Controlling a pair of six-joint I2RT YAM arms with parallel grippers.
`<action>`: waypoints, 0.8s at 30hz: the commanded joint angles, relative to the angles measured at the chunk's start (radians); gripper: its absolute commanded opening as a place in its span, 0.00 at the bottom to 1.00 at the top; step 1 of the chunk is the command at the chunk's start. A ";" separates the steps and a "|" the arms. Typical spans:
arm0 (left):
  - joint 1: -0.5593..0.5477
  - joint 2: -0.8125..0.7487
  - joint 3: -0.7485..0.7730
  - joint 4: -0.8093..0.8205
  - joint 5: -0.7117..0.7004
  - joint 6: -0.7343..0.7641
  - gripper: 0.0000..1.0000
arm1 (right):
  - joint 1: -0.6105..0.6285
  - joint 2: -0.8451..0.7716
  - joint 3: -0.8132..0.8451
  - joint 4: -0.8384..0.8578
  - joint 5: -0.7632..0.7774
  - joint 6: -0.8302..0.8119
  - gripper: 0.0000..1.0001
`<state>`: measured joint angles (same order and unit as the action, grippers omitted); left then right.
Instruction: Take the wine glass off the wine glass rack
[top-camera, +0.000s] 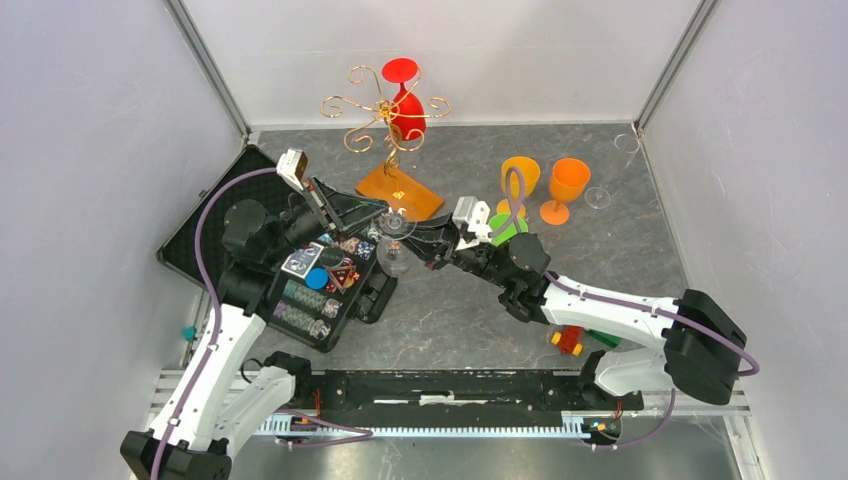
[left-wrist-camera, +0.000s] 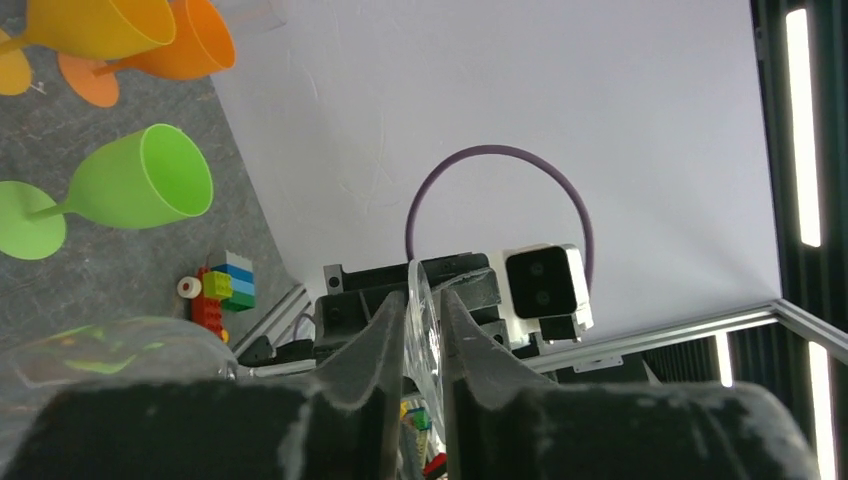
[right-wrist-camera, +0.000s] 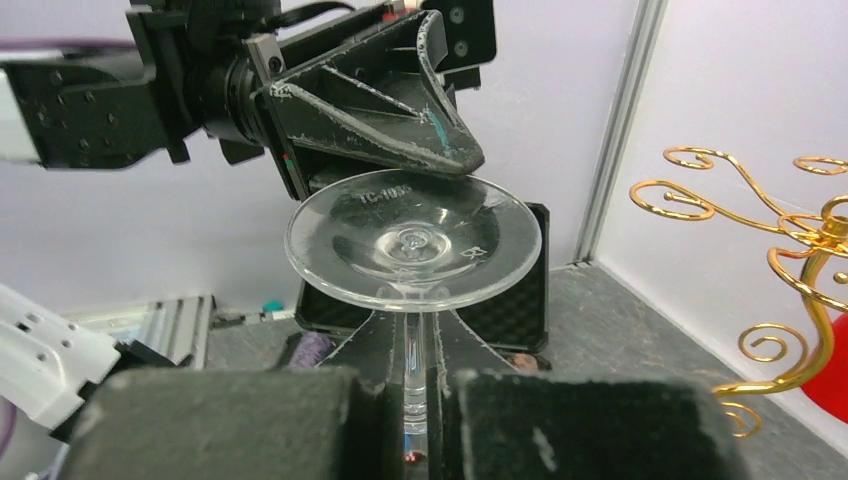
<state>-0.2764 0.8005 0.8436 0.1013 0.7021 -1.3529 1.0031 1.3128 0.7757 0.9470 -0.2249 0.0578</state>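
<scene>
Top view, glass: the clear wine glass (top-camera: 394, 243) is off the wine glass rack (top-camera: 385, 112). It is held in the air between the two arms, above the edge of the poker chip case (top-camera: 320, 290) and well apart from the rack.
Top view, rack: a red wine glass (top-camera: 406, 100) hangs on it.
Left wrist view, left gripper (left-wrist-camera: 423, 300): pinched on the thin rim of the clear glass's foot, which shows edge-on between the fingers.
Left wrist view, background: a green wine glass (left-wrist-camera: 140, 180) stands on the table.
Right wrist view, right gripper (right-wrist-camera: 415, 350): closed around the stem just under the foot, with the foot facing up.
Right wrist view, left gripper (right-wrist-camera: 455, 162): its tip sits on the far rim of the foot.
Risk, double hold: if the arms pull different ways, the thin stem could snap.
Risk, release: the smooth stem could slide down through the right fingers.
Risk, below: the hanging bowl could knock the case.
</scene>
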 joint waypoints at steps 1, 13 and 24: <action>-0.004 -0.003 0.012 0.093 0.019 -0.028 0.37 | 0.002 -0.020 0.013 0.174 0.060 0.085 0.00; -0.004 -0.043 -0.010 0.023 -0.031 0.132 0.78 | 0.002 -0.264 -0.228 0.473 0.566 0.235 0.00; -0.128 -0.011 -0.019 0.124 -0.036 0.084 0.77 | 0.002 -0.191 -0.217 0.795 0.701 0.398 0.00</action>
<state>-0.3519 0.7746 0.8062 0.1345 0.6628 -1.2709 1.0016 1.0901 0.5133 1.4590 0.4202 0.3790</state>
